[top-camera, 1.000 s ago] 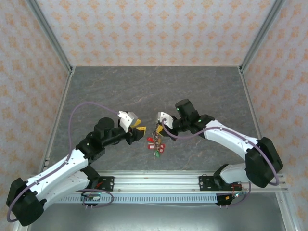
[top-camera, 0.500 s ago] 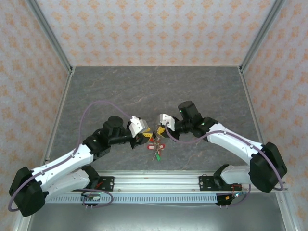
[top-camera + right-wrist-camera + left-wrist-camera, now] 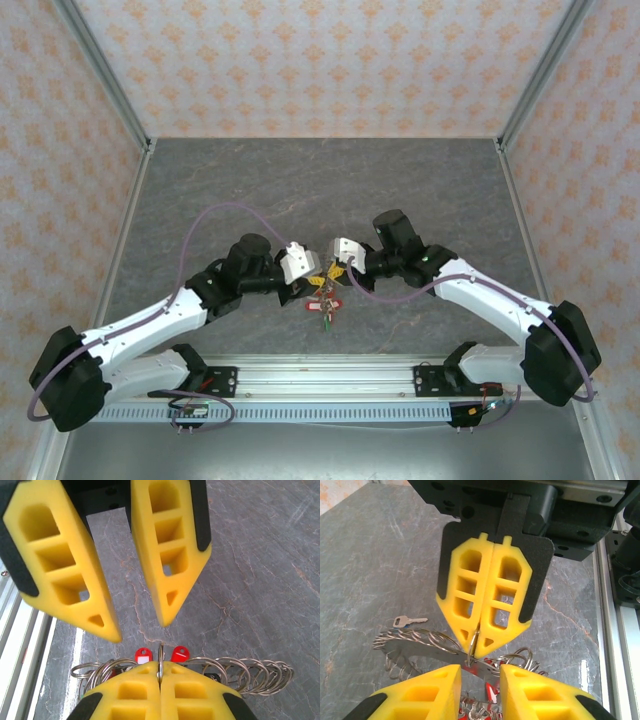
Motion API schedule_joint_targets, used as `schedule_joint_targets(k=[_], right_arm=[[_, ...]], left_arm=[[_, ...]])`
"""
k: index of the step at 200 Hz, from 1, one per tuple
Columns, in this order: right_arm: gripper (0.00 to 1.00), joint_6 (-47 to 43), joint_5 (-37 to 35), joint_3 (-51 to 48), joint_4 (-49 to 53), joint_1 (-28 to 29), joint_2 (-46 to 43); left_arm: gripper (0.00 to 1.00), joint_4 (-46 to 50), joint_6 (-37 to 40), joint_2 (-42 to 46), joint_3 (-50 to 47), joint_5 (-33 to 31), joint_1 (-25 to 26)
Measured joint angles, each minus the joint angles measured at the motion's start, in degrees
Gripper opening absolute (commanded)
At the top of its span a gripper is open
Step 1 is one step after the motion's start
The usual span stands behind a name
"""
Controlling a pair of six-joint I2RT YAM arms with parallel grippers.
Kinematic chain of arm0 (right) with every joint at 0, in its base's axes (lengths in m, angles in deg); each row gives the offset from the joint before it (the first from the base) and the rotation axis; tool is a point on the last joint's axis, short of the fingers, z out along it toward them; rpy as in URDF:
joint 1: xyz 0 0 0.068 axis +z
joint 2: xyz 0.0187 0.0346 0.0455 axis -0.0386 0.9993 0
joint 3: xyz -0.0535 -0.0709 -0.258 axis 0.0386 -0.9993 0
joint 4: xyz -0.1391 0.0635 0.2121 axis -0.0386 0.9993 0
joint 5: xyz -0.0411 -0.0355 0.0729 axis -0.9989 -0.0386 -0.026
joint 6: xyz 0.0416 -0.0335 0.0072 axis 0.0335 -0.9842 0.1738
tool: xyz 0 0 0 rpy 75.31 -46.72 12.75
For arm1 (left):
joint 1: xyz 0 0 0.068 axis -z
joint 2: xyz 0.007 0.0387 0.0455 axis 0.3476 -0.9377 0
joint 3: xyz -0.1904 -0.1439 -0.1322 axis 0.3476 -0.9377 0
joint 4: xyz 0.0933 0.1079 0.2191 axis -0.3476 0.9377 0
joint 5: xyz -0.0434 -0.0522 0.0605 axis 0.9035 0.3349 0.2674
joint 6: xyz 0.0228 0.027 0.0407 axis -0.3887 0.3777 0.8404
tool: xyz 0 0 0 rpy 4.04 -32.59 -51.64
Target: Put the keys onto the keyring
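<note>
Keyring (image 3: 420, 650), a flat grey metal band fringed with wire loops, sits between two robot arms near the middle of the counter (image 3: 300, 180), closer to its near edge than its far edge and about midway between left and right. The right end effector (image 3: 161, 666) has its yellow fingers (image 3: 200, 690) pressed together on one thin loop of the keyring, which stands upright out of the seam between them. The left wrist view shows the same pinch from the other side, the loop caught at the closed tips. The left end effector (image 3: 480, 669) faces it nose to nose with its jaws a narrow gap apart. The band passes across that gap, and neither left fingertip (image 3: 112, 630) can be seen pressing on the metal. Keys (image 3: 325, 303) with red tags (image 3: 143, 656) cluster at the keyring on the side toward the near edge. A lone key (image 3: 409, 621), silver, lies flat on the counter just beyond the band, apart from it. The band hangs clear of the counter.
</note>
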Motion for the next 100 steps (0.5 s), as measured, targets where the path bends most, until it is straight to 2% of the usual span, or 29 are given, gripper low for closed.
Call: schedule_joint_targets(k=[100], right_arm=[[0.0,0.1,1.2,-0.7,-0.1,0.0,0.0]], left_arm=[[0.21,0.2,1.2,-1.4,0.0,0.0,0.6]])
